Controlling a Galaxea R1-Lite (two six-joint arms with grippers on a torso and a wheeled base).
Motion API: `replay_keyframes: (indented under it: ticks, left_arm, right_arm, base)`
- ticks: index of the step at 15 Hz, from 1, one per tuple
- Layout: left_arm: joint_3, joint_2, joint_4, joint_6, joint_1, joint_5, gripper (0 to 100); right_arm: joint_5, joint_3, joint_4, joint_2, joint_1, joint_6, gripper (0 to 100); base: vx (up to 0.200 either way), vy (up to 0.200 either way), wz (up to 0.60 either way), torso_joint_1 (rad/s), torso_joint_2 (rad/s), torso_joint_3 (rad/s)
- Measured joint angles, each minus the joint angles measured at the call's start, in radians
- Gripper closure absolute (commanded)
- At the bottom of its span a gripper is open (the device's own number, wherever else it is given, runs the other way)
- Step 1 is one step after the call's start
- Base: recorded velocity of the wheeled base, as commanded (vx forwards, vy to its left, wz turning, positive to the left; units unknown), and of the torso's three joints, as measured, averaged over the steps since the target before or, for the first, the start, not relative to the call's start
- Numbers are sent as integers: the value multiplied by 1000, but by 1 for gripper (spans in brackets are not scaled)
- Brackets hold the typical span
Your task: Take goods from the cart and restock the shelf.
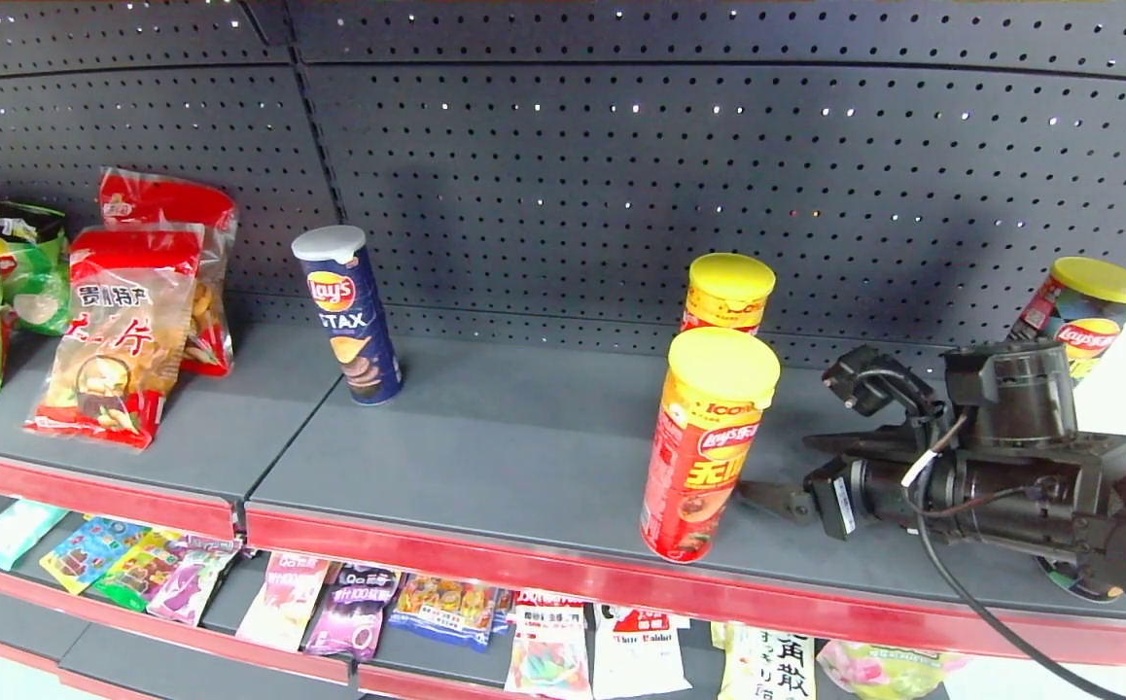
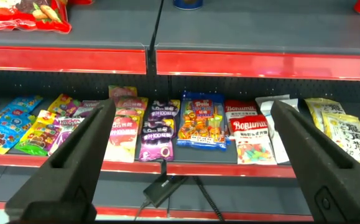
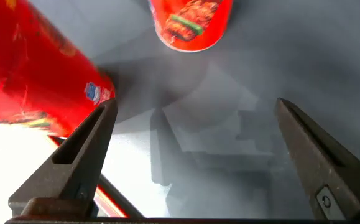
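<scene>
My right claw (image 1: 779,469) gapes wide just beside the red can (image 1: 709,447), which stands at the shelf (image 1: 524,457) front edge, with bare shelf beyond it. My left claw (image 2: 192,106), also spread, faces the sweets (image 2: 198,121) below.

The right arm (image 1: 971,496) lies level just right of the front red can (image 1: 704,457), the right claw (image 1: 773,467) spread wide toward it; the left claw (image 2: 192,104), likewise spread, faces the sweets on the lower shelf.
</scene>
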Motion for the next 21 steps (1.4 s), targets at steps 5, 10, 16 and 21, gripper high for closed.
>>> replay_keyframes:
  ticks: [5,10,16,21]
  left_arm:
    - [0,0,0,0,0,0,0]
    - [0,0,0,0,1,0,0]
    - [0,0,0,0,0,0,0]
    - [0,0,0,0,0,0,0]
  right_arm:
    - [1,22,1,6,31,-2,0]
    - [2,26,1,11,59,-2,0]
    - [3,35,1,10,100,0,0]
    - [3,57,-1,-8,123,5,0]
  base:
    - [0,0,0,0,0,0]
    - [0,0,0,0,0,0]
    - [0,0,0,0,0,0]
    - [0,0,0,0,0,0]
